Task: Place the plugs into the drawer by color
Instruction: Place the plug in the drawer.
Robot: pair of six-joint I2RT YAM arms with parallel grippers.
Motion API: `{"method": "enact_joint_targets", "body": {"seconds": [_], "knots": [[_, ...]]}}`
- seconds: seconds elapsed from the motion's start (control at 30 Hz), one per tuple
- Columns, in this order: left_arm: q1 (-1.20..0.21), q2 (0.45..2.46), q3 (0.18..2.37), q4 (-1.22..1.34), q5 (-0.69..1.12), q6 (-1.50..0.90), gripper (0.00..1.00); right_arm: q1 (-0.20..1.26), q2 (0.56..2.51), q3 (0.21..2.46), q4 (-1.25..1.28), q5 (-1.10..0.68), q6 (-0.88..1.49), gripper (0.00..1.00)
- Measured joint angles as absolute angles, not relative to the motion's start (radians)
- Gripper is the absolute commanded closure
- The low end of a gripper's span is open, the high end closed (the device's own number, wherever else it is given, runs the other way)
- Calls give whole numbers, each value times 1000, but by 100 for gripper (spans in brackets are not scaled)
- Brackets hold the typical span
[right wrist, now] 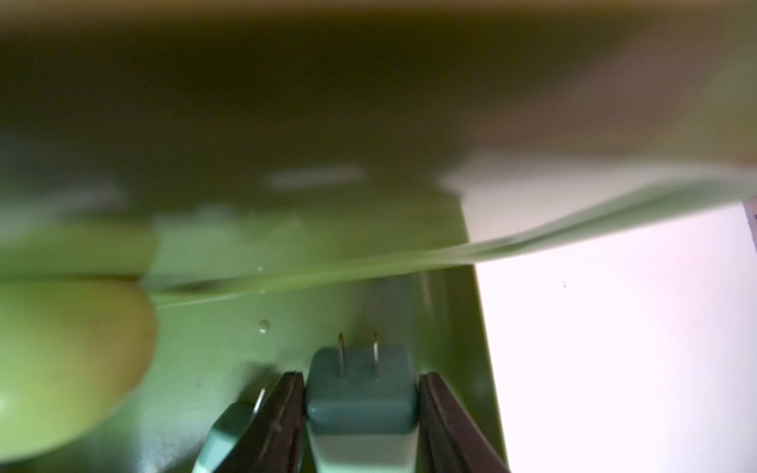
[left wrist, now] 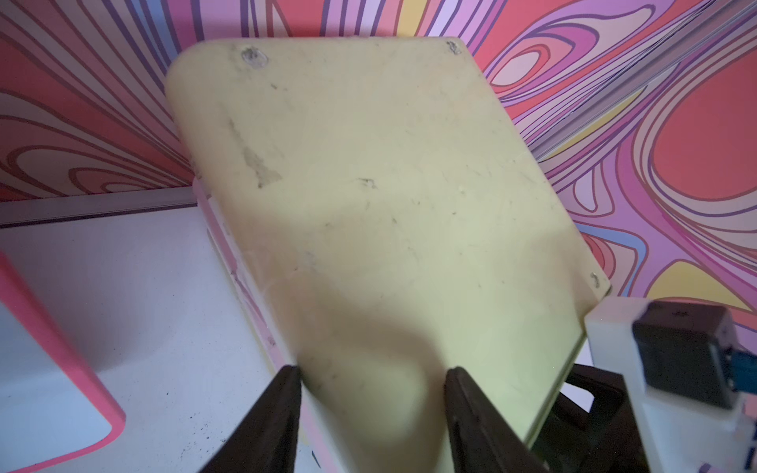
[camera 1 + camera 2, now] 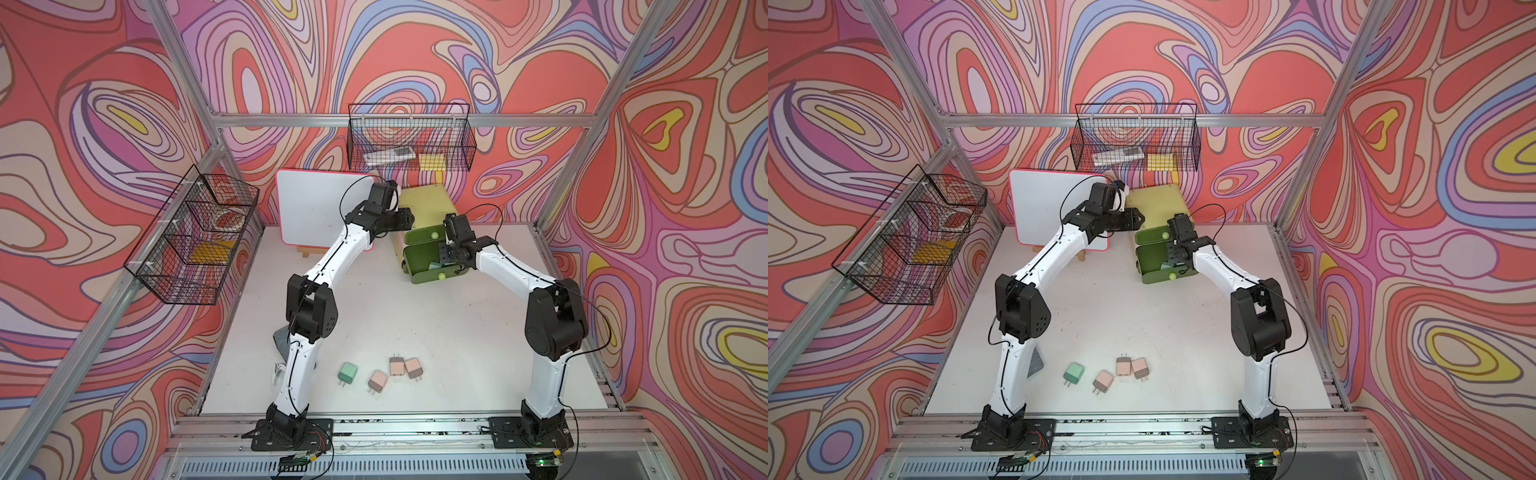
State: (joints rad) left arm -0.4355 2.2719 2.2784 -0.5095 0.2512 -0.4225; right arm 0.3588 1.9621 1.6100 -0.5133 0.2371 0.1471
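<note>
Right tool (image 1: 361,379) grips 1 mint green plug (image 1: 360,395) inside open drawer (image 1: 229,348). Left tool (image 2: 372,374), narrowly parted, bears on chest (image 2: 368,184). Risk: sticky pads could drag the plug back out.

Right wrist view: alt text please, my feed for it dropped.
The right gripper is shut on a mint-green plug, prongs pointing away, low inside the open drawer. A second mint plug lies beside it, a blurred ball knob looms close by, and white table shows past the drawer's wall.
</note>
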Motion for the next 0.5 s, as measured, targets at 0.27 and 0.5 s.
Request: {"method": "enact_joint_targets", "body": {"seconds": [0.27,0.5], "knots": [[-435,2272,2278,-509,251,-422,45,354,1959,1610,-514,231,139,48],[-435,2272,2279,-509,252,-423,45,353,1893,1584,-541,186,139,44]]}}
